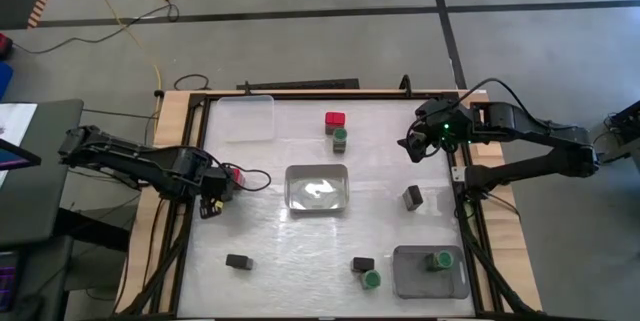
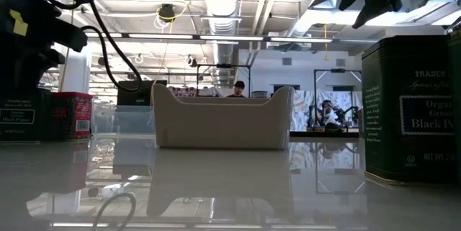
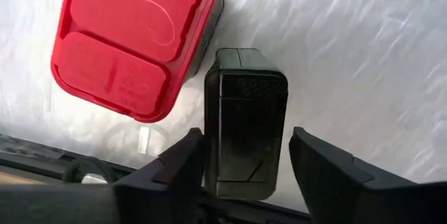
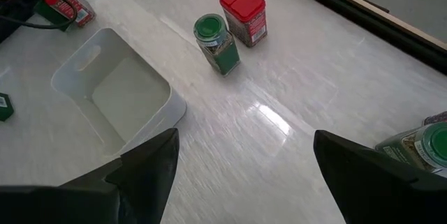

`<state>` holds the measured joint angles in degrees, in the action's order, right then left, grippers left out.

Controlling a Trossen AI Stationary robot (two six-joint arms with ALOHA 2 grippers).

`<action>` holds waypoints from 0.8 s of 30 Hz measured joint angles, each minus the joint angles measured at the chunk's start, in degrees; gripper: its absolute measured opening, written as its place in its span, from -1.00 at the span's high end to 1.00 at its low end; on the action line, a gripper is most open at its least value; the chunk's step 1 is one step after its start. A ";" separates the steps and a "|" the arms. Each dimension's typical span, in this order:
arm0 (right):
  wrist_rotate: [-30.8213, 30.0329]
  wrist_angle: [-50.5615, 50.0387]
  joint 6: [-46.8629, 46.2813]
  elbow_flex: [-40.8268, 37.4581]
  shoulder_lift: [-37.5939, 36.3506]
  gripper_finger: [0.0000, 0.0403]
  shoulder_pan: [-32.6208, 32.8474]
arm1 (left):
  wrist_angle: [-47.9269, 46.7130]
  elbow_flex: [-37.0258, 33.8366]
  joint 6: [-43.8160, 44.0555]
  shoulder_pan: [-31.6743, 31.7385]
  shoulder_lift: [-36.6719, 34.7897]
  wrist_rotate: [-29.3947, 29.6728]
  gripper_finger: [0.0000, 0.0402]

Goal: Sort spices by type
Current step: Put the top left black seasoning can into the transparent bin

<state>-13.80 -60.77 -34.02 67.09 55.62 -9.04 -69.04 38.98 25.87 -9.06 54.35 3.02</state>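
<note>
the left end effector (image 1: 212, 204) sits low at the left edge of the desk (image 1: 270, 241), its fingers (image 3: 174, 165) standing on either side of a black spice box (image 3: 244, 130). a small gap shows between the box and each finger, so whether they actually press on it cannot be told. a red-capped spice jar (image 3: 133, 39) stands just beside the black box, close against its corner. in the high view this red jar (image 1: 237, 174) shows next to the left arm's wrist.

the right end effector (image 1: 412, 145) hangs above the far right part of the desk, fingers spread wide with nothing between them.

a white bin (image 1: 318, 187) stands in the middle of the desk. at the far side, a second red-capped jar (image 1: 335, 120) and a green-capped jar (image 1: 340, 138) stand just beside each other. a clear tray (image 1: 247, 118) lies in the far left corner. a black box (image 1: 413, 197) stands to the right of the bin, another black box (image 1: 239, 261) near the front left. near the front, a black box (image 1: 363, 264) and a green-capped jar (image 1: 371, 279) stand side by side. a grey tray (image 1: 415, 279) at the front right holds one green-capped jar (image 1: 440, 260).
</note>
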 joint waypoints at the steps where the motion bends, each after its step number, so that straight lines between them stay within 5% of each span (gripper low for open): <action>1: 0.00 0.00 0.00 0.00 0.01 -0.77 0.00 | -0.02 0.00 0.15 0.00 0.00 -0.21 0.08; 7: 0.00 0.00 0.02 0.00 0.01 -0.77 0.00 | -0.09 0.03 2.73 0.00 -0.02 -2.84 0.37; 19: 0.00 -0.04 0.22 0.00 0.02 -0.77 0.00 | -3.07 11.10 8.09 -0.04 0.00 -4.09 0.38; 24: 0.00 -0.05 2.09 0.00 1.43 -0.77 -0.35 | -6.43 18.69 8.78 0.06 0.15 0.43 0.38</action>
<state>-13.80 -60.83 -31.93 67.09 57.05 -9.39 -75.46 57.67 34.65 -9.00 54.49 3.46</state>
